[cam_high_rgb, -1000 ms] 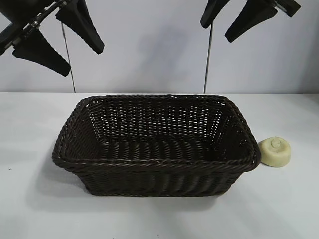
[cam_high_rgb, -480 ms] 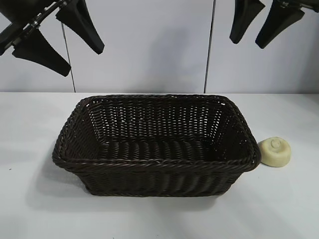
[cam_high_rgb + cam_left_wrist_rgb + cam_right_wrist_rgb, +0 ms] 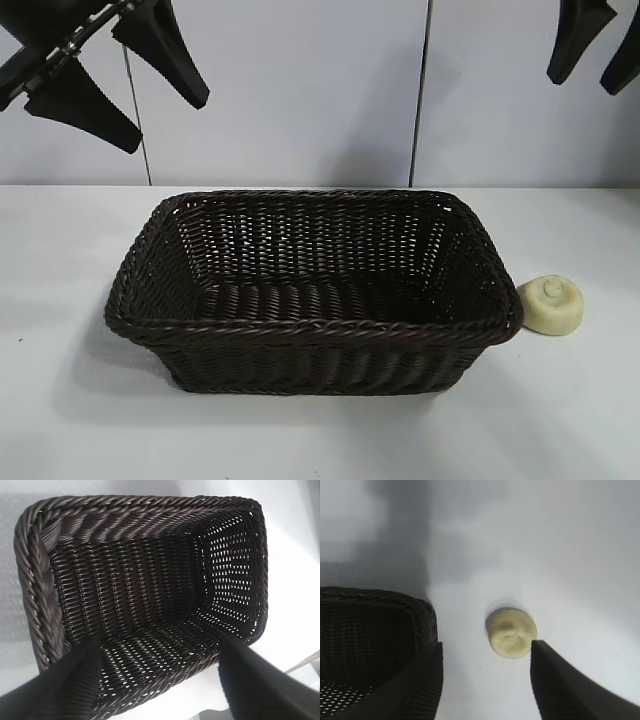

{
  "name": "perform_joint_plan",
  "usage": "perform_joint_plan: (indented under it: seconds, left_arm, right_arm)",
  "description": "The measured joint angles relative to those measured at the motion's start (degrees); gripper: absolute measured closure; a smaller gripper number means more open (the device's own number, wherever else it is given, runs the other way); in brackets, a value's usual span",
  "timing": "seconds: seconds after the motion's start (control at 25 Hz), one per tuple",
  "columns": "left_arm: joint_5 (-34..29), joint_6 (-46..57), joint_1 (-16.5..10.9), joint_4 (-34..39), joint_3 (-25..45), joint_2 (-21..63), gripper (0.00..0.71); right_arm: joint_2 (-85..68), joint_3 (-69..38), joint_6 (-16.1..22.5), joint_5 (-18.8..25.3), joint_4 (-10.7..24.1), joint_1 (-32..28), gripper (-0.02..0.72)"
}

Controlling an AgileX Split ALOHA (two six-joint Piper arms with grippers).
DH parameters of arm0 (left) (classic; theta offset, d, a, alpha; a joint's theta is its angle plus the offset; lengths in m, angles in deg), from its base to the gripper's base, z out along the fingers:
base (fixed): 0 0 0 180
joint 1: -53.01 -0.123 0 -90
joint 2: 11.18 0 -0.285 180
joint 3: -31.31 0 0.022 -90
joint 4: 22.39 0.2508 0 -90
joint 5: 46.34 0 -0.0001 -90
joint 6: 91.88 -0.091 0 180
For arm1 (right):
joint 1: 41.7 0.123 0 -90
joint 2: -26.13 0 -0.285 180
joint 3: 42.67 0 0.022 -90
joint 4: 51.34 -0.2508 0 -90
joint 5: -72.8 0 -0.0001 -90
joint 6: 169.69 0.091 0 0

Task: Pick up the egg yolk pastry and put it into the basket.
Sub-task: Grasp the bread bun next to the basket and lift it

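Sitting on the white tabletop (image 3: 60,420), the egg yolk pastry (image 3: 550,304) rests just beside the basket (image 3: 312,330), off its short end on the right arm's side, close to the braided rim but apart from it. The dark woven basket holds nothing. The right pincer (image 3: 598,45) hangs high above the pastry with its two black fingers spread and nothing between them; from its wrist camera the egg yolk pastry (image 3: 512,632) lies on the tabletop between the two fingertips, far below them, with a corner of the basket (image 3: 380,630) to one side. The left pincer (image 3: 120,85) hangs high over the basket's other end, jaws wide and empty, its wrist camera looking down into the basket (image 3: 150,610).
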Motion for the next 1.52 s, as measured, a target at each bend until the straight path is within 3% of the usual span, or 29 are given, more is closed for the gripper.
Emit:
perform_joint_plan:
  seconds: [0.4,0.68,1.52]
  left_arm:
    - [0.0,0.0,0.0,0.0,0.0,0.0,0.222]
    - [0.0,0.0,0.0,0.0,0.0,0.0,0.222]
    - [-0.4,0.0,0.0,0.0,0.0,0.0,0.222]
  right_arm:
    - [-0.1,-13.4,-2.7,-0.3,-0.1,-0.1,0.314]
    - [-0.1,-20.6,-2.8,-3.8,0.3,-0.1,0.314]
    - [5.8,-22.0,-2.3,-12.0,1.5,-0.1,0.248]
